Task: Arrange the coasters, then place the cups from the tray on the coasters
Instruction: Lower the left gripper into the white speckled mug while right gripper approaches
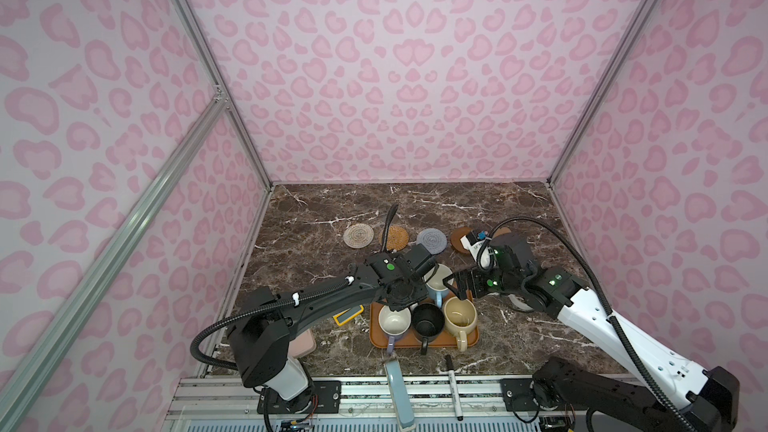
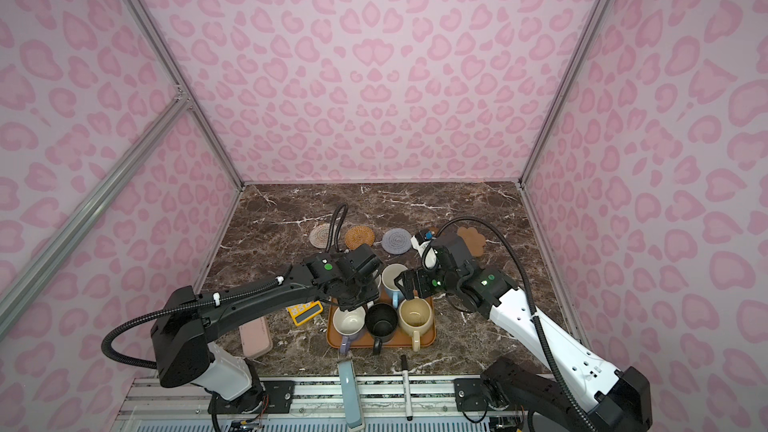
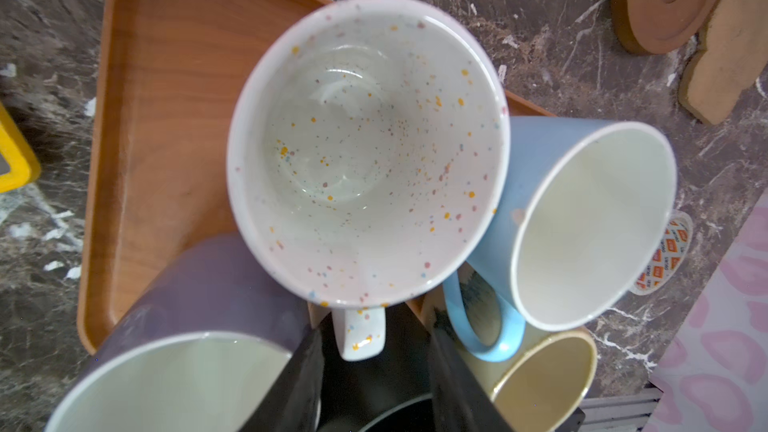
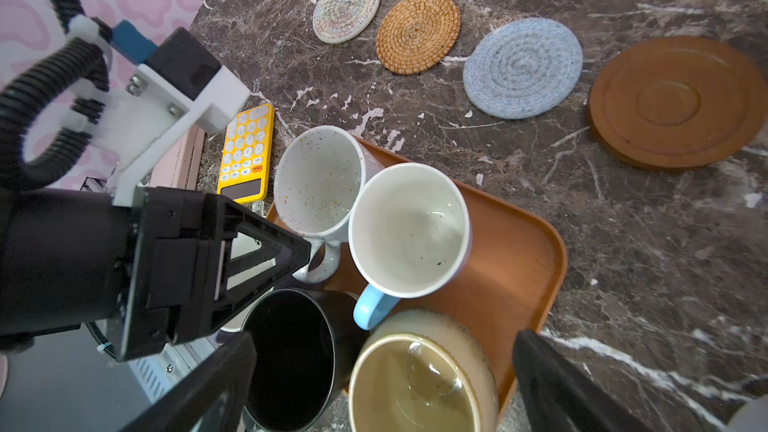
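Observation:
The orange-brown tray [image 1: 473, 338] holds five cups: speckled white [image 3: 365, 151], light blue [image 1: 438, 280], lavender [image 1: 394, 319], black [image 1: 428, 319] and cream-yellow [image 1: 459, 315]. My left gripper [image 3: 374, 367] points down at the speckled cup's handle [image 3: 361, 334]. Its fingers stand either side of the handle with gaps showing. My right gripper [image 4: 384, 336] hangs wide open above the cream-yellow cup [image 4: 419, 384], holding nothing. Behind the tray the coasters lie in a row: beige woven [image 4: 346, 8], rattan [image 4: 418, 32], grey-blue [image 4: 523, 68], brown disc [image 4: 677, 101] and the paw [image 2: 471, 240], partly behind the right arm.
A yellow calculator [image 4: 247, 153] and a pink case [image 2: 254, 338] lie left of the tray. A printed tape ring [image 3: 665, 259] sits right of it. A black marker [image 1: 453, 384] and a blue-grey tool [image 1: 397, 384] rest at the front edge. Pink walls close in three sides.

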